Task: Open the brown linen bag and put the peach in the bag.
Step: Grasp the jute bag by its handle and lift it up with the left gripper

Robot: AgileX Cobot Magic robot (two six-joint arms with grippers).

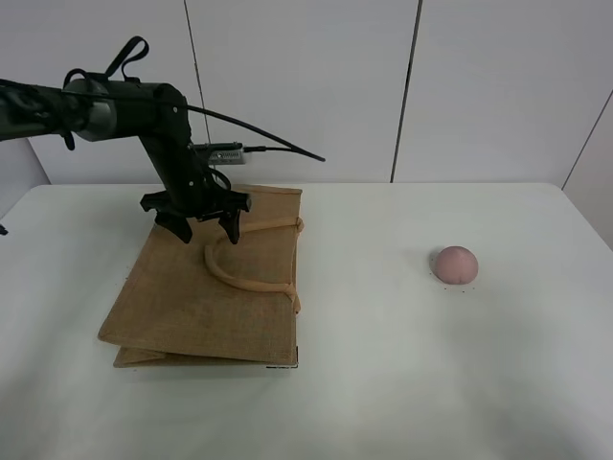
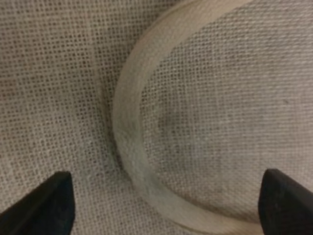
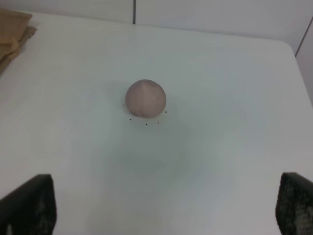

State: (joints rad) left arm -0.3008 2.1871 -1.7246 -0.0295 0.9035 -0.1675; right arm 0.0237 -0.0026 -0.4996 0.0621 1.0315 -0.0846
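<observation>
Tan-brown woven bag [image 1: 206, 292], dusty-pink peach [image 1: 455, 264], white table [image 1: 402, 383].

Black left gripper [image 1: 206, 233], grey-jointed arm [image 1: 144, 110], looped cables [image 1: 129, 53]

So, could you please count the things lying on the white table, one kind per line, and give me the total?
Brown linen bag: 1
Peach: 1
Total: 2
</observation>
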